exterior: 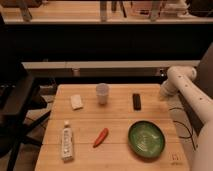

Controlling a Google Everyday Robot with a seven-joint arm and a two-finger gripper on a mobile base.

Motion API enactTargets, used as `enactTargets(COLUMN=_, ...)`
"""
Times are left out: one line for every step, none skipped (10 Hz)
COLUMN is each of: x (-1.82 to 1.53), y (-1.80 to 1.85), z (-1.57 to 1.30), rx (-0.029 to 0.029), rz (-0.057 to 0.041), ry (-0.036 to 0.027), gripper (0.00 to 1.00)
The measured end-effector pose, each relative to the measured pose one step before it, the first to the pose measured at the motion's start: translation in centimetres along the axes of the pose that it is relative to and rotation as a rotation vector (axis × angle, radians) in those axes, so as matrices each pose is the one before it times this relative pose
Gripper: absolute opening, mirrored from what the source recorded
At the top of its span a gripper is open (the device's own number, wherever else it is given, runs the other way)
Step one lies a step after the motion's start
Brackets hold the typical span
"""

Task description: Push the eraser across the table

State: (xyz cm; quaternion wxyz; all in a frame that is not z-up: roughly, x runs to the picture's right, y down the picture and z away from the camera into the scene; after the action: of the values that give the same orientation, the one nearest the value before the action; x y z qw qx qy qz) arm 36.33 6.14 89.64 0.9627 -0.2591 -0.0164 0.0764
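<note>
The worktop [120,119] was pale, matt wood in long planks. The eraser [136,101] looked matt and dark, the green plate [146,138] glossy, the arm [192,95] smooth white plastic.

Blk oblong eraser [136,101] flat on wood table [120,119], far-right.

One table [120,117] carries one white cup [102,93], one black eraser [136,101] nearest the fingers, one small white square piece [76,101], one tube [66,142], one red chilli [101,137] and one green plate [130,140], with one closed gripper [164,93] just off the table's far right edge.
</note>
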Motion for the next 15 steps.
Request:
enactTargets(x=-0.001, y=0.063, z=0.21, rx=-0.00119, rz=0.00057, ry=0.00005, gripper=0.0)
enactTargets(x=-0.044, y=0.095, z=0.327, rx=-0.00154, rz=-0.00013, ry=0.00029, gripper=0.0)
enactTargets(x=-0.049, y=0.171, z=0.219, rx=-0.00255, rz=-0.00024, ry=0.00071, gripper=0.0)
enactTargets(x=-0.086, y=0.067, z=0.092, rx=0.00033, rz=-0.00048, ry=-0.00052, gripper=0.0)
enactTargets(x=-0.012, y=0.077, z=0.139, rx=-0.00047, rz=-0.00076, ry=0.00112, gripper=0.0)
enactTargets(x=-0.032, y=0.105, z=0.226, rx=-0.00123, rz=-0.00145, ry=0.00265, gripper=0.0)
enactTargets(x=-0.29, y=0.089, z=0.188, rx=-0.00164, rz=-0.00232, ry=0.0004, gripper=0.0)
enactTargets(x=-0.207, y=0.058, z=0.133, rx=-0.00148, rz=-0.0009, ry=-0.00144, gripper=0.0)
enactTargets(x=-0.032, y=0.046, z=0.175, rx=-0.00145, rz=-0.00004, ry=-0.00042, gripper=0.0)
enactTargets(x=0.054, y=0.039, z=0.102, rx=-0.00077, rz=0.00087, ry=0.00006, gripper=0.0)
enactTargets(x=-0.01, y=0.014, z=0.041, rx=-0.00053, rz=-0.00034, ry=0.0002, gripper=0.0)
enactTargets(x=-0.117, y=0.019, z=0.089, rx=-0.00063, rz=-0.0019, ry=0.00158, gripper=0.0)
enactTargets(x=-0.294, y=0.057, z=0.188, rx=-0.00222, rz=-0.00024, ry=0.00025, gripper=0.0)
enactTargets(x=-0.318, y=-0.025, z=0.097, rx=-0.00041, rz=-0.00144, ry=-0.00046, gripper=0.0)
enactTargets(x=-0.199, y=0.025, z=0.097, rx=-0.00056, rz=-0.00147, ry=-0.00015, gripper=0.0)
